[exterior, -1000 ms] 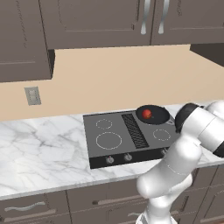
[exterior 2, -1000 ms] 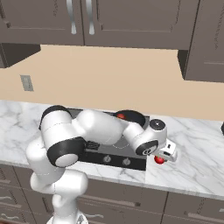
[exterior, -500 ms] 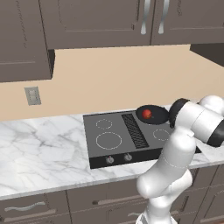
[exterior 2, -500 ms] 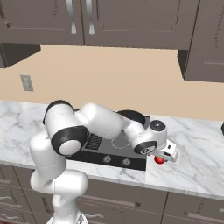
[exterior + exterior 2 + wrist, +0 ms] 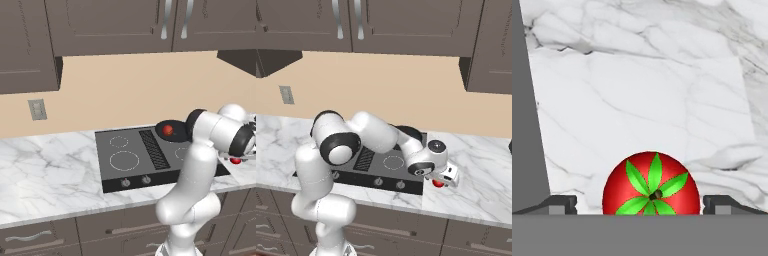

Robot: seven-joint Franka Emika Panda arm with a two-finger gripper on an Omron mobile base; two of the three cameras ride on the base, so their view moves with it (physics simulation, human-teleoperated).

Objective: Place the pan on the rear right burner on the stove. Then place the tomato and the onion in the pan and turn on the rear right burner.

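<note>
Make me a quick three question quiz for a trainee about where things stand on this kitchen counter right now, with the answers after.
1. True or false: the pan already sits at the back right of the stove.
2. The tomato lies on: A) the marble counter, B) the pan, C) the stove.
3. How does the gripper stand relative to the tomato?

Key
1. True; the onion lies in it too.
2. A, on the counter just right of the stove.
3. It is open, directly above the tomato, with one fingertip on either side of it and a gap to each, so nothing is gripped yet.
</note>
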